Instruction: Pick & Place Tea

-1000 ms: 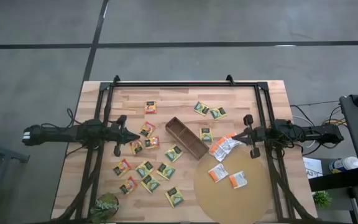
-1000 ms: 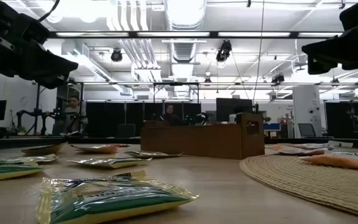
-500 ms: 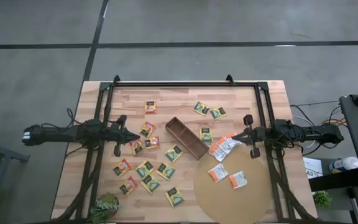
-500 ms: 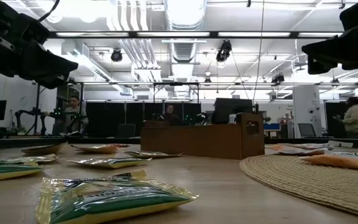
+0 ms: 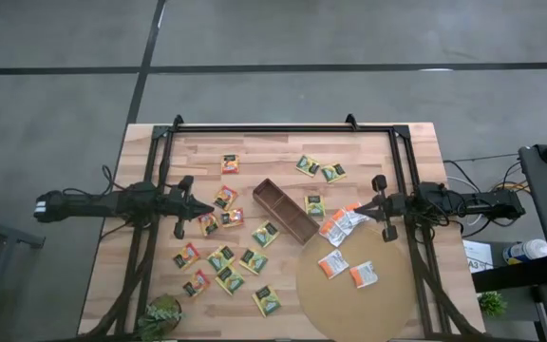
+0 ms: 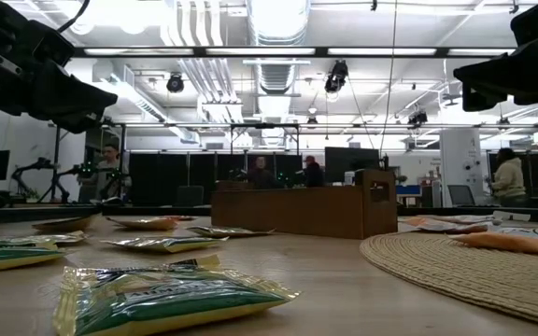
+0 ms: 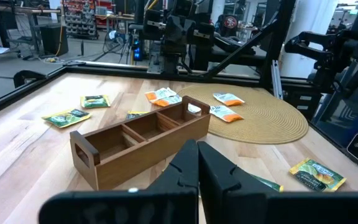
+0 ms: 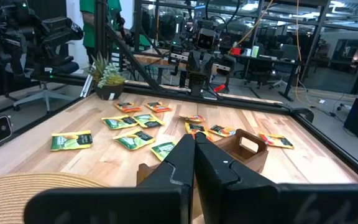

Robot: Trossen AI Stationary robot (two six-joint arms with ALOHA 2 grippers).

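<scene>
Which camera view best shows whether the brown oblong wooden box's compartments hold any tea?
The left wrist view: the brown oblong wooden box is close, its open compartments visibly empty. The high view shows it small, from above. The low view shows only its side wall. The right wrist view shows one end.

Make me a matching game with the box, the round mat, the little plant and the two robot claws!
Things:
1. wooden box
2. round mat
3. potted plant
4. left gripper and right gripper

Descriptions:
A. at the table's near left corner
B. shut, holding nothing
C. has orange-and-white sachets lying on it
D. empty, in the middle of the table

Pairs: 1-D, 2-C, 3-A, 4-B
</scene>
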